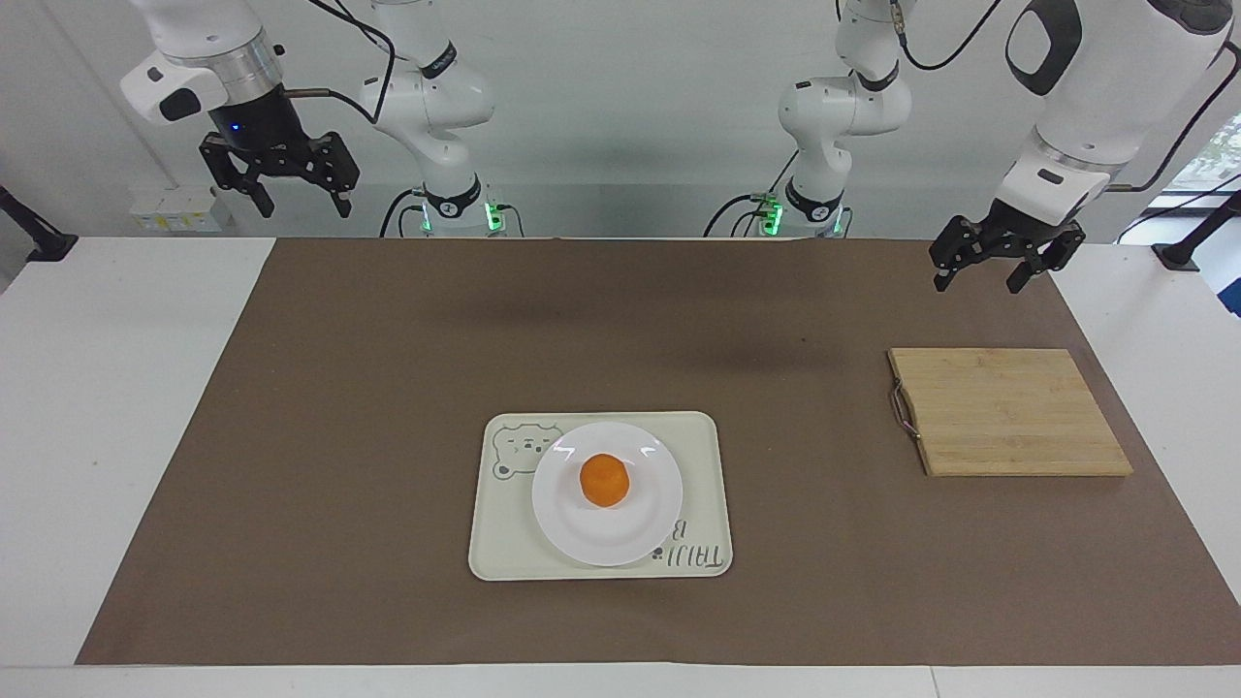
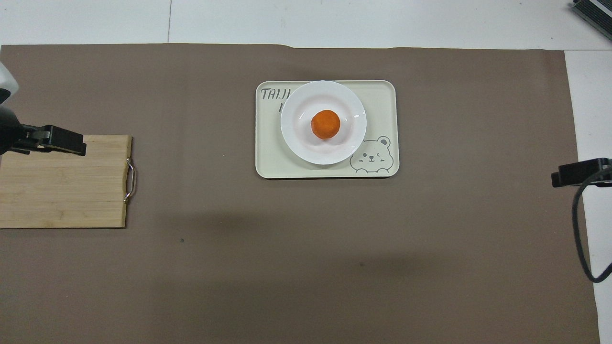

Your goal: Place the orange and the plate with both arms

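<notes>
A plain white wall point(image 1: 620, 126) is standing at twelve o'clock. A white table point(image 1: 107, 407) is carrying a brown mat point(image 1: 388, 368). Daylight is entering by a window point(image 1: 1212, 155) at two o'clock.

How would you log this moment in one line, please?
orange: on plate | plate: on tray | left gripper: open, raised | right gripper: open, raised

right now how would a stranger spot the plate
Start at the brown mat, then find the cream tray near its middle. The plate sits on that tray: round, glossy white, with an orange on it, unlike the bare rectangular wooden board.
</notes>
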